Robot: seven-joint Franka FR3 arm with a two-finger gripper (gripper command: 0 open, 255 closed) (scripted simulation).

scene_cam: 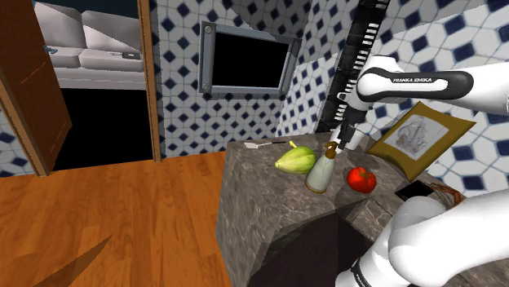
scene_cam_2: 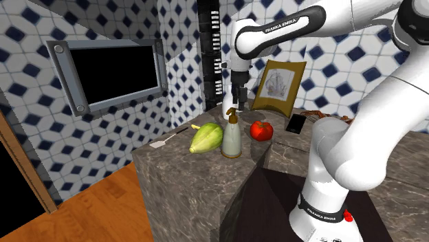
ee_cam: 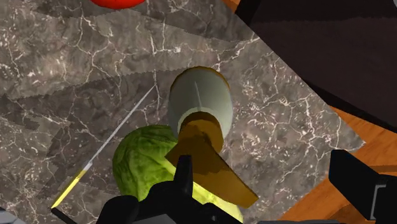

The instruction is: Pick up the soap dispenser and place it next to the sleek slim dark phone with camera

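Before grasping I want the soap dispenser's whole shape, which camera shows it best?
The second exterior view: the soap dispenser stands in full side profile, brown pump to base. The shoulder view shows it upright, beside the green fruit. The wrist view looks down on its pump and shoulders.

We list: soap dispenser [ee_cam: 199, 98], pale body, brown pump, on veined grey counter [ee_cam: 63, 76]; green fruit [ee_cam: 143, 162] just beside it; gripper [ee_cam: 270, 191], fingers apart.

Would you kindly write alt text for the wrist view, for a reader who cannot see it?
The open tool hovers above a soap dispenser standing on a dark marbled counter, beside a green fruit.
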